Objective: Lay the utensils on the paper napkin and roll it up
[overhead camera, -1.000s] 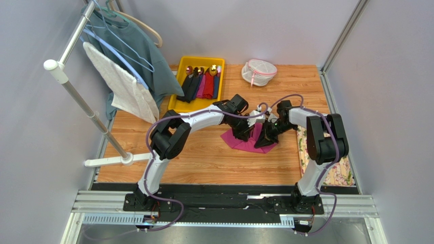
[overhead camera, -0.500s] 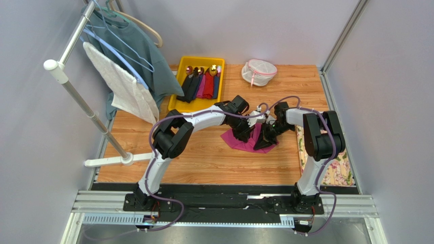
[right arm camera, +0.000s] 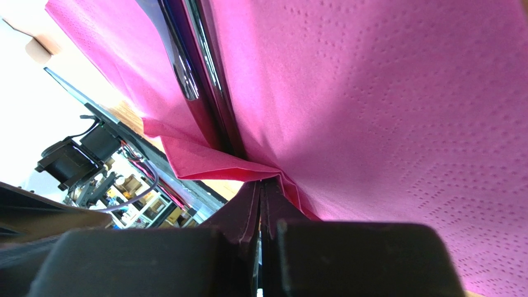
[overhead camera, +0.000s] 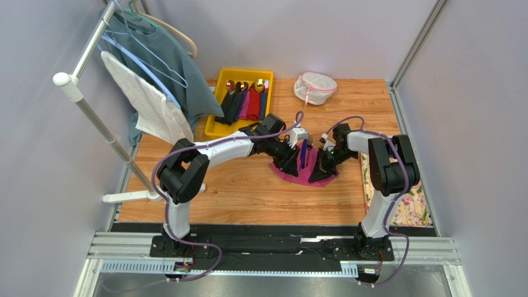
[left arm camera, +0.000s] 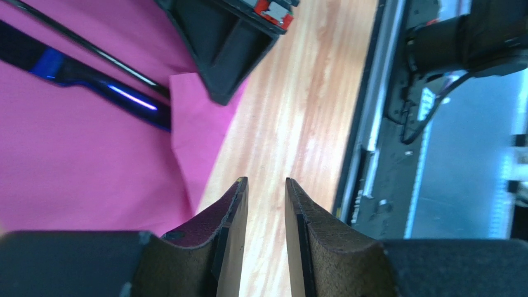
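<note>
The utensils (right arm camera: 189, 68) were noted lying lengthwise on the paper napkin (right arm camera: 384, 111), running away from its edge, apparently clamped by the right gripper (right arm camera: 260, 189); left gripper (left arm camera: 265, 185) parted, empty.

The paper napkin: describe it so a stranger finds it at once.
Look at the middle of the wooden table. The paper napkin is the magenta-pink sheet there, with dark blue utensils lying on it. It is plain, unlike the floral cloth at the right edge and the white mesh pouch at the back.
</note>
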Robot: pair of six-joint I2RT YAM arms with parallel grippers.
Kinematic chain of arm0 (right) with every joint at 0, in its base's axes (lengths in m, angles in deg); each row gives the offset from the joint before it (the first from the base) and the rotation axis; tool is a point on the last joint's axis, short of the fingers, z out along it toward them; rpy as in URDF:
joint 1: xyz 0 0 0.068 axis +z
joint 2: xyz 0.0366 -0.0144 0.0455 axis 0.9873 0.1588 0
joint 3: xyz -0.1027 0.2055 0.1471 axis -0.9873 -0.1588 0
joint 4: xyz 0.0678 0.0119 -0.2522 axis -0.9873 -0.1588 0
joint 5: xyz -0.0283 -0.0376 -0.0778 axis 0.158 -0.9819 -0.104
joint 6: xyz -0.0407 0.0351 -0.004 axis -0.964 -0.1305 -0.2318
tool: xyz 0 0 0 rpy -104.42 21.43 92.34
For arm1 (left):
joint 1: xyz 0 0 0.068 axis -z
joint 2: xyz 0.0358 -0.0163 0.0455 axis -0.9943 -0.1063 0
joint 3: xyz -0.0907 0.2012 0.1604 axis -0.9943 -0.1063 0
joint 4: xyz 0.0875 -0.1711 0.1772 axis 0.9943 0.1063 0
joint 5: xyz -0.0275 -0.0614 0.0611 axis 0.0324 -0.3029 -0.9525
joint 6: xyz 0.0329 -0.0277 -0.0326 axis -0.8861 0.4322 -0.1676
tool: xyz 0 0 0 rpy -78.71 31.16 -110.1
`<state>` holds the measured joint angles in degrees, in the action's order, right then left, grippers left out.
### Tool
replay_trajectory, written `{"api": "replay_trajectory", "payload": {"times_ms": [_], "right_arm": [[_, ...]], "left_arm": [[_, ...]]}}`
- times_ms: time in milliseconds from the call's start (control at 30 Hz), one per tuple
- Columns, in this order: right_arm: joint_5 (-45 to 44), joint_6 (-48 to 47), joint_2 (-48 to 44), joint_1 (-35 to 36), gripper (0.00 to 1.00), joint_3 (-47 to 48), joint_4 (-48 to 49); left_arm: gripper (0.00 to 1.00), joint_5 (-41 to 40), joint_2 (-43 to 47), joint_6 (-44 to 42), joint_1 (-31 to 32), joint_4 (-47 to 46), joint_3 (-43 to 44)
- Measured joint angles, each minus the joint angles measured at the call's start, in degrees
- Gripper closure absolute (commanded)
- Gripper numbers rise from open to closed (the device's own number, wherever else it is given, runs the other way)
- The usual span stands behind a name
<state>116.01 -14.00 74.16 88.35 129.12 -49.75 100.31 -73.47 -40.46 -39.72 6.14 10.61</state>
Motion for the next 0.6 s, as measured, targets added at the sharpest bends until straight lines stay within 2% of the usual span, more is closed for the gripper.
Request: {"api": "replay_trajectory", "payload": {"times_ms": [133, 233, 600], "right_arm": [[-0.4, 0.0, 0.0, 0.2, 0.99, 0.3, -0.4], [-0.6, 0.0, 0.2, 0.2, 0.99, 0.6, -0.7], [-1.1, 0.0, 0.3, 0.3, 0.99, 1.1, -1.2]], "left_arm": [[0.56, 1.9, -0.3, 6.0, 0.1, -3.1, -2.0], [0.48, 3.6, -1.9, 10.9, 0.2, -5.6, -2.2], [0.47, 7.5, -12.0, 23.3, 0.0, -10.7, -0.7]]}}
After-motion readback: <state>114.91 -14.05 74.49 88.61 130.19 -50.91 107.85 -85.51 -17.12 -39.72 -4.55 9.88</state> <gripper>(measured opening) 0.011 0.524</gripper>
